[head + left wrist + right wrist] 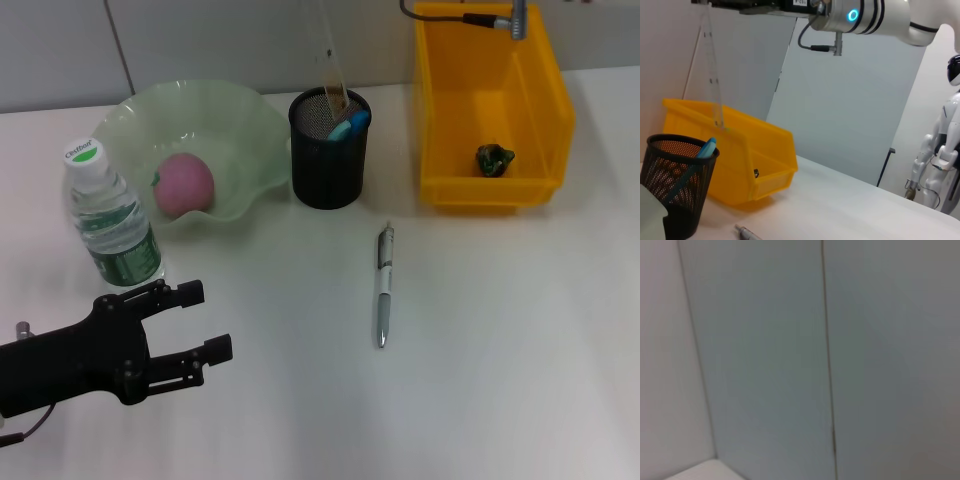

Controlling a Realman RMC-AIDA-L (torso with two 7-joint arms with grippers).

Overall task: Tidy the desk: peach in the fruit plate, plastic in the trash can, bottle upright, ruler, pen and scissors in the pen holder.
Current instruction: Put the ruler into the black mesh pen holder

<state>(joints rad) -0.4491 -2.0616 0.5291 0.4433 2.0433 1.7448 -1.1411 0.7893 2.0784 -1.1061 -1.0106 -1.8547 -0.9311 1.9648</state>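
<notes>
Left end effector gapes empty beside the upright bottle; right end effector holds the ruler; pen lies apart.

Open table lies on both sides of the pen, with nothing touching it. Behind it the black mesh pen holder stands between the green fruit plate and the yellow bin, each just beside it. A clear ruler rises over the holder's mouth, seemingly hanging from the right arm above. The upright bottle stands just beyond the left gripper.
</notes>
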